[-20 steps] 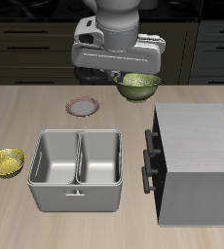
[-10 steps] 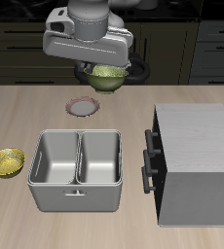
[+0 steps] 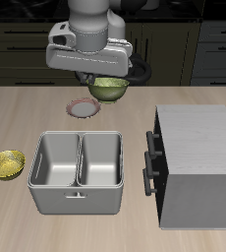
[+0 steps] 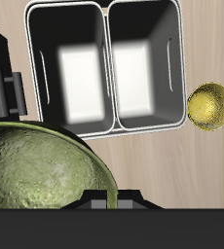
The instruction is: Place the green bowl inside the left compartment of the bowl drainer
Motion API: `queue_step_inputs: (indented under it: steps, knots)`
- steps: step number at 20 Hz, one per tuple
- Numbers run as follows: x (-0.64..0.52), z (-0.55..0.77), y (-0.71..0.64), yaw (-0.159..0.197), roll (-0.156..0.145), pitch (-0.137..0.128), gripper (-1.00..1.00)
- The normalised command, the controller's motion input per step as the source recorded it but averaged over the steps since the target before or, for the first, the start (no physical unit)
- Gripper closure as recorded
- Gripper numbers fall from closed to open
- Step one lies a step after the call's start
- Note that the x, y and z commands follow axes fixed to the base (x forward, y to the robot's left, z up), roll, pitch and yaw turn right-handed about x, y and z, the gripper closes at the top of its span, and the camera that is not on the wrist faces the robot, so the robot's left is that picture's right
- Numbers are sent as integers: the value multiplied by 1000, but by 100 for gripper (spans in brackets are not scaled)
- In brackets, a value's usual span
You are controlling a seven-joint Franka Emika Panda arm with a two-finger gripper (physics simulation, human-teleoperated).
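Note:
The green bowl hangs in the air above the back of the table, held at its rim by my gripper, which is shut on it. In the wrist view the green bowl fills much of the frame close to the camera, its rim pinched between the fingers. The bowl drainer stands nearer the table's front edge, a grey tub with two deep wells, both empty. The bowl drainer shows above the bowl in the wrist view, apart from it.
A grey cabinet with dark handles stands beside the drainer. A small yellow-gold bowl sits on the drainer's other side, also seen as the yellow-gold bowl. A small round plate lies on the table under the arm.
The arm has carried the green bowl sideways away from the cabinet toward the plate, then lowered it slightly. The gripper stays shut on the bowl.

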Motion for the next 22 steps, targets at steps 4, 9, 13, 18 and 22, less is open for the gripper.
queue_step_inputs:
  steps: [4,9,13,18,22]
  knots:
    - [236,79,114,-45,30,-8,100]
    - [231,75,107,-28,34,-17,100]
    - [252,116,111,11,64,-30,100]
    - [106,95,223,7,74,-32,100]
    - [68,33,222,29,66,-34,100]
